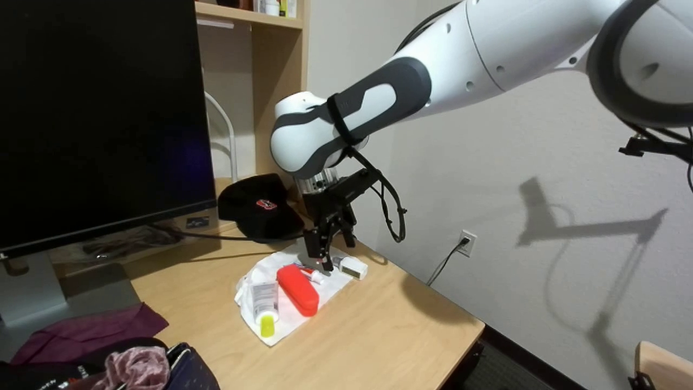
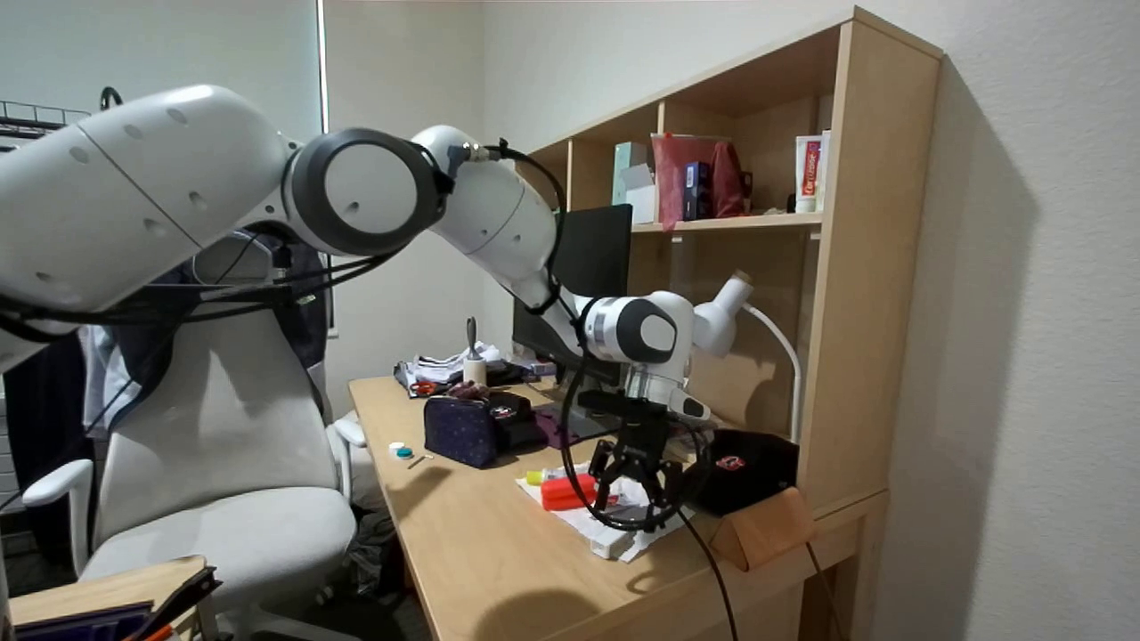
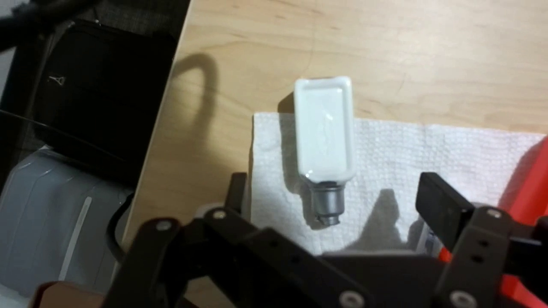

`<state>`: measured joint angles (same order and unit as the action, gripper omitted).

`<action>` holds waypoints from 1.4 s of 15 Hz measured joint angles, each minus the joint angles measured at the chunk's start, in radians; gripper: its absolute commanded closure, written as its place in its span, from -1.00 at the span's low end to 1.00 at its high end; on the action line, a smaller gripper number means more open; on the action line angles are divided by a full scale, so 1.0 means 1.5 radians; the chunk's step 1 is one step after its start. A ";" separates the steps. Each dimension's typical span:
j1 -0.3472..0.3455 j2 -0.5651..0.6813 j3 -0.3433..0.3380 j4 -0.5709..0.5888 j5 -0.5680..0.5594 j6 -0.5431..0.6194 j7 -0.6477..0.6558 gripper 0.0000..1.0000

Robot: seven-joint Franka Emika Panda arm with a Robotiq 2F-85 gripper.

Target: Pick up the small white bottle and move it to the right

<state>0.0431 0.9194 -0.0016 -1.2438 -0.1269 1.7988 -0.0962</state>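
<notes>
The gripper [image 3: 335,192] has its jaws spread wide, nothing gripped. In the wrist view the small white bottle [image 3: 325,132] lies flat in the upper middle, partly on a paper towel [image 3: 389,158]; a red case [image 3: 533,197] crowds the right edge. I'd advance over the body, not the narrow neck, centre up, descend gently, then squeeze. In an exterior view: black monitor [image 1: 103,119] left, wooden desk [image 1: 379,336] lower middle, pale wall [image 1: 460,168] right.
</notes>
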 measured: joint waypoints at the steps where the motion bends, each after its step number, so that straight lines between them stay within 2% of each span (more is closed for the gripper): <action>1: 0.000 0.011 0.000 0.010 0.000 -0.003 0.000 -1.00; 10: 0.003 0.054 0.000 0.071 0.000 -0.018 0.000 -1.00; 11: 0.003 0.054 0.000 0.074 0.000 -0.018 0.000 -0.92; 12: 0.004 0.054 0.000 0.076 0.000 -0.018 0.000 -0.47; 14: 0.005 0.054 0.000 0.080 0.000 -0.018 0.000 -0.39; 21: 0.005 0.054 0.000 0.083 0.000 -0.018 0.000 0.54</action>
<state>0.0500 1.0006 -0.0013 -1.1190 -0.1269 1.7717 -0.0962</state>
